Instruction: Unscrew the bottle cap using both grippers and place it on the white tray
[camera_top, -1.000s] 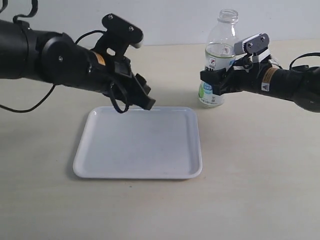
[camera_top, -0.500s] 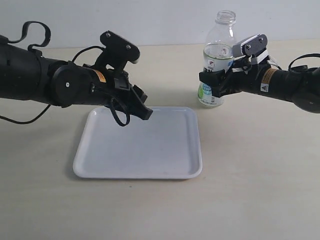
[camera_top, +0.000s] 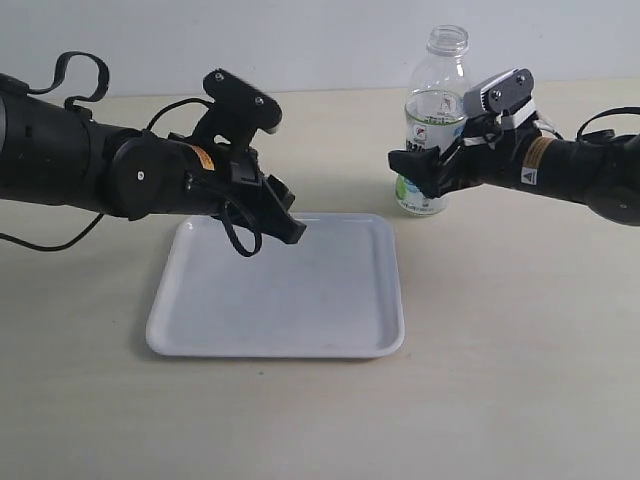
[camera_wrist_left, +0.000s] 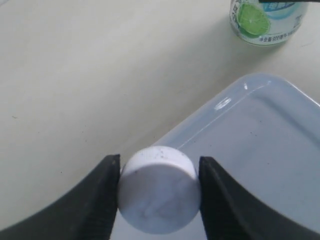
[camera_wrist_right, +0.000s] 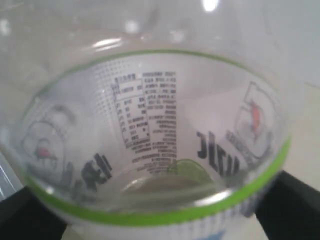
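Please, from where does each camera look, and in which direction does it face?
Exterior view: off the arms, looking slightly down at the white tray; both arms show, with left gripper and right gripper.
Left wrist view: on the left wrist, looking along its jaws at the bottle cap they clamp.
Right wrist view: on the right wrist, close against the bottle; only dark jaw tips show.
Shared: exterior and left wrist views both show white tray and bottle.

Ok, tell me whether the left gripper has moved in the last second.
Yes: the left gripper, holding the bottle cap, has come down, its tip now overlapping the white tray's far rim.
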